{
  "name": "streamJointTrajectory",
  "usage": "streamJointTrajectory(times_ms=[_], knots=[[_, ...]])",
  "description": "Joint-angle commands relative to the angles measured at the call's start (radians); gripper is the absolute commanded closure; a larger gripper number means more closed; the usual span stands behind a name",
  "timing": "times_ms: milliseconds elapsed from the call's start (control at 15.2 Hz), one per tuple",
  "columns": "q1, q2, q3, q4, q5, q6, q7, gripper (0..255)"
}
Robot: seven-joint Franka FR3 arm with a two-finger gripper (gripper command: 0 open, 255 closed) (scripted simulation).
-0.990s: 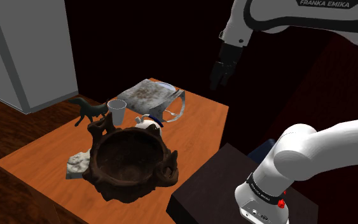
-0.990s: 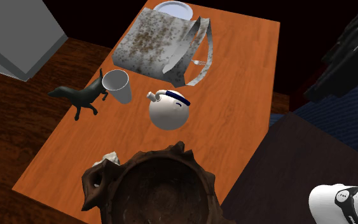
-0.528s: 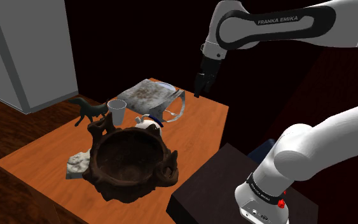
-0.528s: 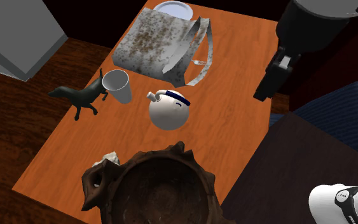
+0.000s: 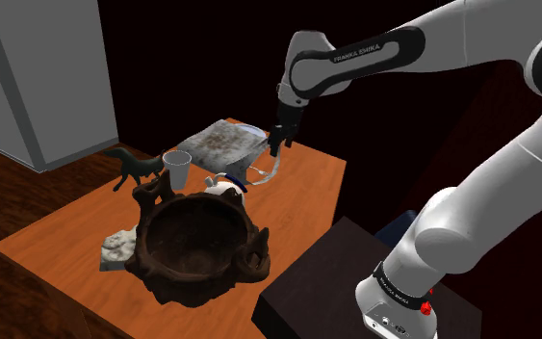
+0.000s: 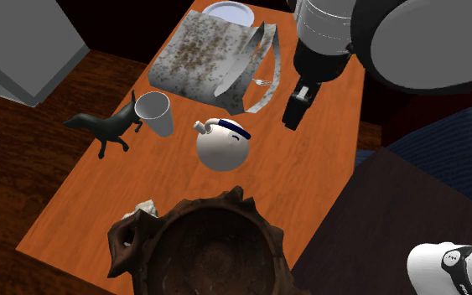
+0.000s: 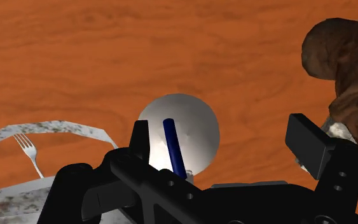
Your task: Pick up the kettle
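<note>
The kettle (image 6: 224, 144) is round and white with a dark blue handle and a short spout. It stands on the orange wooden table (image 6: 326, 75), between the mottled grey bag and the big brown bowl; in the shoulder view the kettle (image 5: 222, 184) peeks over the bowl's rim. My black gripper (image 6: 293, 113) hangs above the table just to the second exterior view's right of the kettle, by the bag's strap (image 5: 274, 146). In the wrist view the gripper (image 7: 222, 132) is open, its fingers well apart, with the kettle (image 7: 187, 127) below, nearer one finger and untouched.
A dark brown carved bowl (image 6: 204, 251) takes up the near end of the table. A white cup (image 6: 156, 113) and a dark animal figure (image 6: 104, 126) stand beside the kettle. The grey bag (image 6: 200, 54) with loose straps, a plate (image 6: 228, 12) and a fork (image 7: 28, 147) lie at the far end.
The arm has swung from beyond the table's edge to over the table, down beside the bag's strap and close to the kettle. The fingers stay open.
</note>
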Motion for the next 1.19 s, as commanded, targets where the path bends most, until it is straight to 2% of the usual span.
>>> streamJointTrajectory(times_ms=[0,594,1122], knots=[[0.002,0.082,0.0,0.03,-0.006,0.055,-0.013,0],[0.007,0.43,0.006,0.238,-0.038,0.201,-0.06,0],[0.018,0.743,0.009,0.514,-0.07,0.246,-0.094,0]])
